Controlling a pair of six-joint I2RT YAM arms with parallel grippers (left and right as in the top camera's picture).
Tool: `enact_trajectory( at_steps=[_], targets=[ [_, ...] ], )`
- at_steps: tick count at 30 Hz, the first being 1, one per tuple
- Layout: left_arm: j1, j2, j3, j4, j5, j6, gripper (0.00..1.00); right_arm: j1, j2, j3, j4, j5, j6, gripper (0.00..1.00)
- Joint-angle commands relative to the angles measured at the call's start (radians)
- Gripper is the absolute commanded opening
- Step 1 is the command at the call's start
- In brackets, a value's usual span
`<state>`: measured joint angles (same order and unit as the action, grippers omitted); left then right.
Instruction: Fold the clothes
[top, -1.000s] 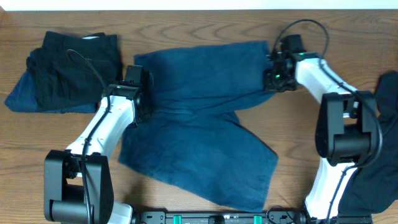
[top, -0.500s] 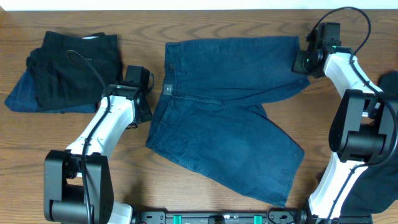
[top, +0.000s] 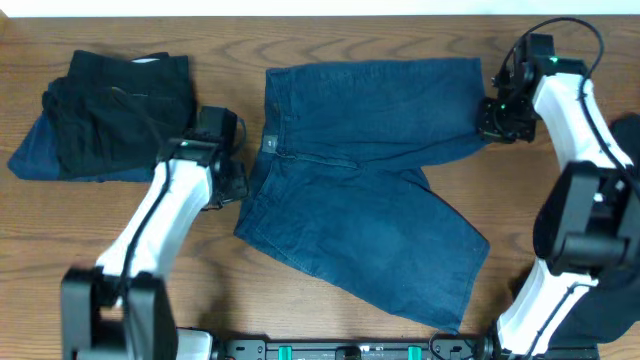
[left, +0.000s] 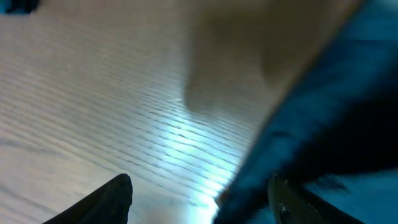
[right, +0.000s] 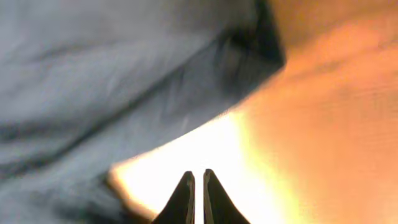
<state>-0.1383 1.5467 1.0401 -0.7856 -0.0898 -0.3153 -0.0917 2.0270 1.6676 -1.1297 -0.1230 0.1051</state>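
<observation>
Denim first: the shorts (top: 360, 200) are lying flat and spread out on the wooden table (top: 60, 250). The waistband is right next to the left gripper (top: 228, 168) and the upper leg's hem is by the right gripper (top: 497, 112). We'd call this the laid-out stage. There's no fold in them yet, so all the actual folding is left.

On the far side of the left fingers from the shorts sits a stack of dark clothes (top: 110, 115), black on navy, that looks folded to us. Another dark garment (top: 625, 150) lies beyond the right arm and looks unfolded.

The left arm reaches forward with its wrist low. Its fingers (left: 115, 196) are spread wide with bare wood between them and aren't gripping anything. The denim edge is up against the right-hand finger.

The right arm curls round with its gripper tipped down at the hem. Its fingers (right: 183, 196) are pressed together with nothing pinched, as far as we can tell. The cloth lies just ahead of the tips, not touching.
</observation>
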Motion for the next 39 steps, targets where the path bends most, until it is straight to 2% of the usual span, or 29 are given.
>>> enact_trajectory(
  at_steps=[1,6,12,19,25,39],
  targets=[
    [0.006,-0.113,0.005,-0.008,0.099,0.058,0.72,0.039,-0.103,0.027,-0.100,-0.090,-0.112,0.06],
    [0.006,-0.175,0.005,-0.065,0.109,0.056,0.72,0.103,-0.119,-0.007,-0.288,-0.092,-0.113,0.05],
    [0.006,-0.154,0.005,-0.169,0.109,0.056,0.72,0.211,-0.128,-0.190,-0.272,-0.092,-0.054,0.01],
    [0.006,-0.136,0.003,-0.192,0.162,0.056,0.72,0.301,-0.132,-0.433,-0.099,-0.136,0.018,0.01],
    [0.006,-0.133,0.003,-0.177,0.162,0.056,0.72,0.297,-0.132,-0.555,0.082,0.011,0.165,0.01],
    [0.006,-0.132,0.003,-0.144,0.162,0.056,0.73,0.228,-0.129,-0.576,0.462,0.076,0.171,0.04]
  ],
)
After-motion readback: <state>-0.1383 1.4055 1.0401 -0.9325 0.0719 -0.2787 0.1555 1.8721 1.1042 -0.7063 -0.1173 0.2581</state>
